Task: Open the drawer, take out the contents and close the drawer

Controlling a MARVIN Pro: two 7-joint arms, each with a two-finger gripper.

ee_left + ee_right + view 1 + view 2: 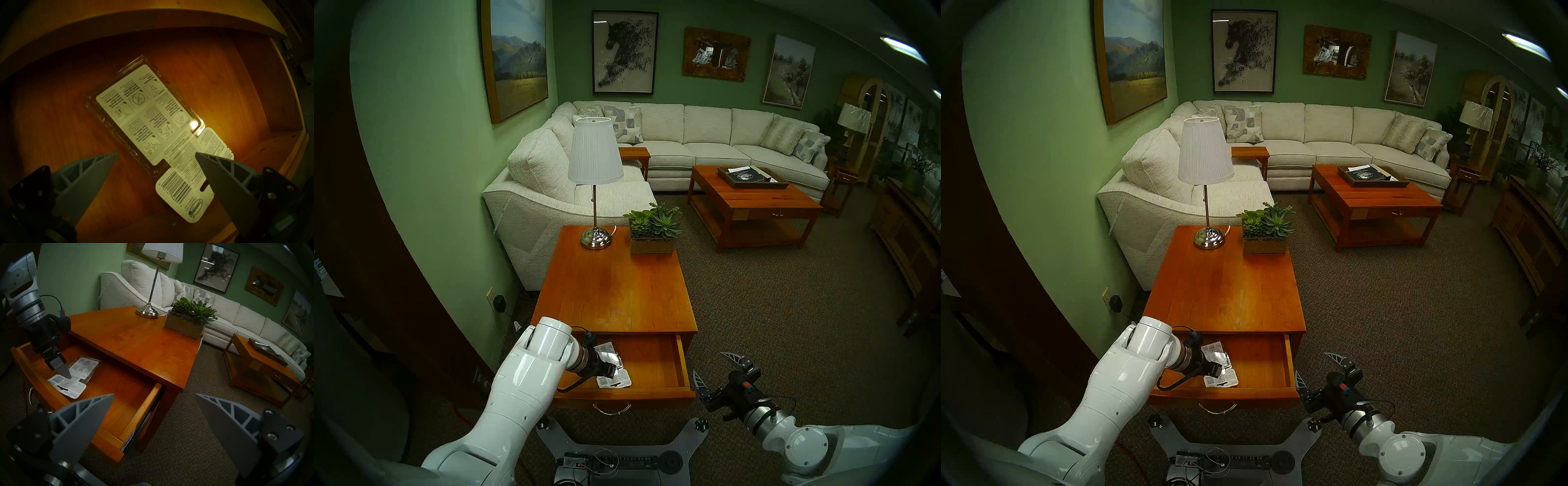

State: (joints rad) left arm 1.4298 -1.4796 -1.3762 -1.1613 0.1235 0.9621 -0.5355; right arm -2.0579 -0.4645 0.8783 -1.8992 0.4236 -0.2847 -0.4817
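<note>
The orange-brown wooden end-table surface (pixel 612 292) is seen carrying a chrome lamp with a pleated white shade (pixel 595 152) and a rectangular planter of green succulents (pixel 653 234) at its far end. Its legs and lower part are hidden below the top.

The wide, shallow cherry-wood drawer (pixel 656 363) is seen pulled out toward the robot; its left part is covered by the white left arm in both head views, and only part of its curved silver bail handle (pixel 612 410) can be made out under the front.

Inside the drawer, toward its left side, one flat clear plastic blister pack with a white printed card is seen lying on the drawer floor, the card's tab sticking out past the plastic. Its print is mostly too small to read.

The left pincer (pixel 156 155) is held spread wide just above the pack, gripping nothing; whether a fingertip touches the card cannot be told.

The right pincer (pixel 714 371) is held wide and empty beside the drawer's right front corner, apart from it.
</note>
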